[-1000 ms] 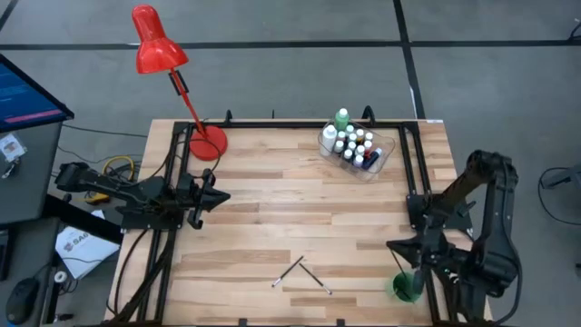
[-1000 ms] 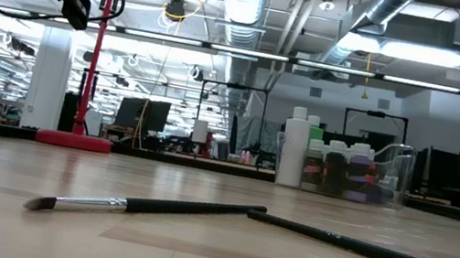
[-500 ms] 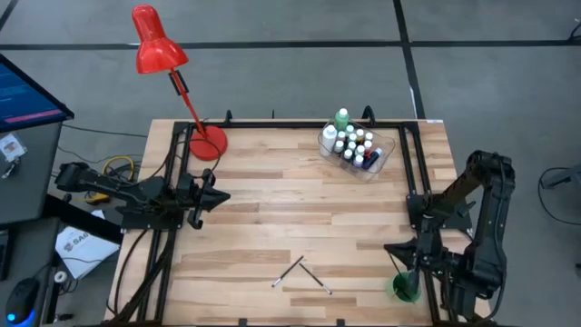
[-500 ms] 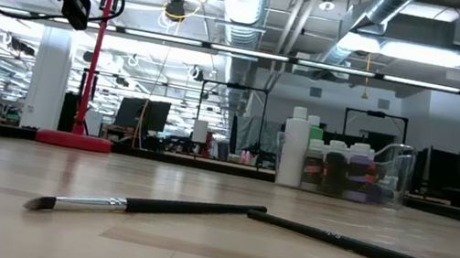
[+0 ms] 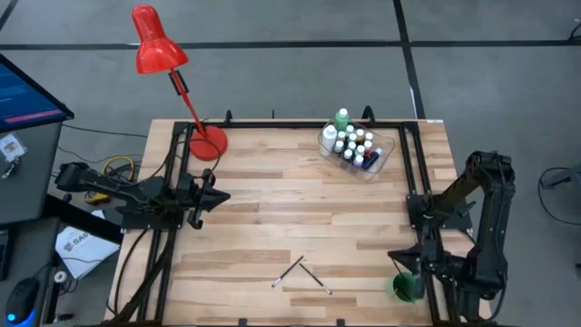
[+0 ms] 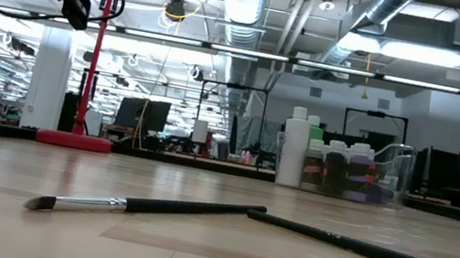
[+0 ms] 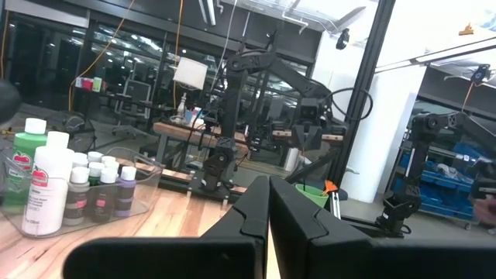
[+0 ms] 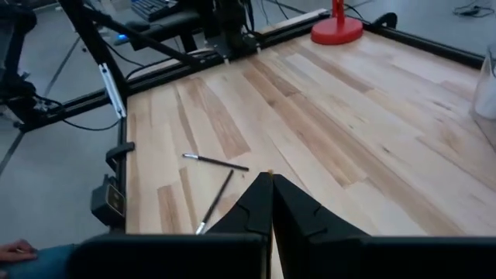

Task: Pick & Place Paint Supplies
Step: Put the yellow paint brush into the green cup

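Two thin dark paintbrushes [image 5: 289, 272] [image 5: 317, 280] lie flat on the wooden table near its front edge, their ends close together. They also show in the low view [image 6: 144, 205] [image 6: 359, 248] and the right wrist view [image 8: 215, 162] [image 8: 213, 200]. Small white-capped paint bottles, a taller white bottle and a green one stand in a clear tub [image 5: 356, 148] at the far right [image 6: 339, 168] [image 7: 70, 186]. My right gripper [image 5: 392, 257] hovers shut at the table's right side, just above the green cup [image 5: 405, 288]. My left gripper [image 5: 222, 197] waits shut at the left side.
A red desk lamp stands with its base [image 5: 208, 143] on the far left corner. Black frame rails [image 5: 410, 182] run along the table's sides. Bare wood lies between the brushes and the tub. A thin dark stick seems to stand in the green cup.
My right gripper has sunk and shifted a little toward the table's near edge, closer to the green cup, and has stayed shut. The brushes, the tub and my left arm have kept still.
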You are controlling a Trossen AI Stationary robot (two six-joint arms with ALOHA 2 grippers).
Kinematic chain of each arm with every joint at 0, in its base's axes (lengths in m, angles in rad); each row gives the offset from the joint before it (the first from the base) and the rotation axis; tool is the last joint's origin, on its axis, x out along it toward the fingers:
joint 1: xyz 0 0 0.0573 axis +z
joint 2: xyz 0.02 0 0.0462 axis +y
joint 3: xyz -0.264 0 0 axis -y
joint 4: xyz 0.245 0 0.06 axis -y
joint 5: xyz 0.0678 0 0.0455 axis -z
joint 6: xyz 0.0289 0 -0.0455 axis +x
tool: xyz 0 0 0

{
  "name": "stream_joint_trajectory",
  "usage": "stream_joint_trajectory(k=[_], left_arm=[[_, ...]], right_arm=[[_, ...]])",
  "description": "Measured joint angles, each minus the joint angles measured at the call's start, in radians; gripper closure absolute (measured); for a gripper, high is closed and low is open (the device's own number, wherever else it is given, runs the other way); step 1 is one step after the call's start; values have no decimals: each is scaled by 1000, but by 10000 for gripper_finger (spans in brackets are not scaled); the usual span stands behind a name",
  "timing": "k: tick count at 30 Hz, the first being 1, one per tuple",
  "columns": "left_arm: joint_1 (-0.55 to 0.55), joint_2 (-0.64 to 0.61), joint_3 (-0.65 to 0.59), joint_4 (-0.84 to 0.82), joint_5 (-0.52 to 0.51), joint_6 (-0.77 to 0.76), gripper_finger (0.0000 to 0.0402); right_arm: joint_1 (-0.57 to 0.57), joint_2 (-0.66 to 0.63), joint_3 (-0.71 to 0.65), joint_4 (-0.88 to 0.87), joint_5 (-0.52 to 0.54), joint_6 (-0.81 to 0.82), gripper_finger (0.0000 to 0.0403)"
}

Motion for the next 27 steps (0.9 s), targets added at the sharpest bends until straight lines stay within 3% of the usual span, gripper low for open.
stream_joint_trajectory(k=[7, 16, 27], left_arm=[[0, 0, 0, 0, 0, 0, 400], [0, 0, 0, 0, 0, 0, 400], [0, 0, 0, 0, 0, 0, 400]], right_arm=[[33, 1, -82, 20, 3, 97, 403], [86, -4, -119, 100, -1, 45, 403], [86, -3, -129, 119, -80, 34, 394]])
